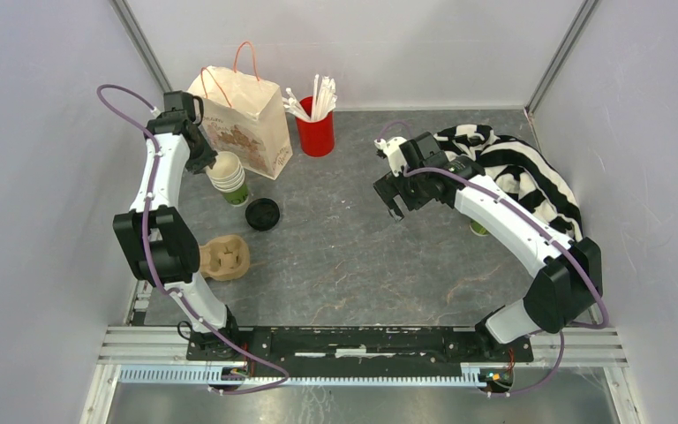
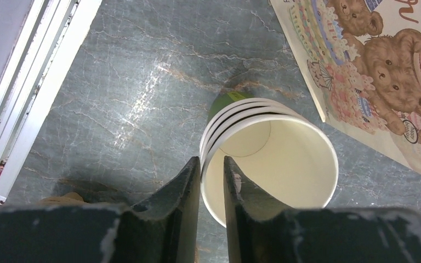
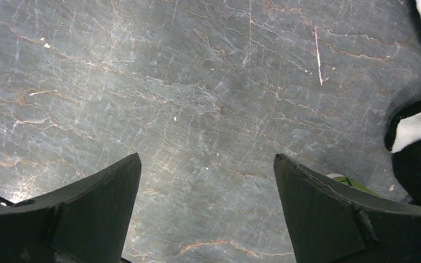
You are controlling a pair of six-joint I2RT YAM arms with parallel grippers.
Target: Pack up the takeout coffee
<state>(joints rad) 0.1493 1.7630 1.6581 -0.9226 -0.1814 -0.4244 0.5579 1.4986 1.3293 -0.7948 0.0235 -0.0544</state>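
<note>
A stack of lidless green cups (image 1: 229, 179) with cream insides (image 2: 285, 159) stands next to the paper bag. My left gripper (image 1: 207, 157) (image 2: 212, 160) straddles the top cup's rim, one finger outside and one inside. Its jaws are narrow, with a slim gap still showing by the inner finger. A black lid (image 1: 263, 215) lies on the table to the right of the stack. A small green cup (image 1: 478, 230) (image 3: 356, 183) peeks from under my right forearm, its top hidden. No capped takeout coffee is in view. My right gripper (image 1: 395, 203) (image 3: 207, 156) hangs wide open over bare table.
A printed paper bag (image 1: 245, 119) (image 2: 373, 66) with red handles stands at the back left. A red cup of white sticks (image 1: 315, 132) is beside it. A cardboard cup carrier (image 1: 225, 258) lies near my left arm. A black-and-white striped cloth (image 1: 521, 172) (image 3: 416, 131) is heaped at right.
</note>
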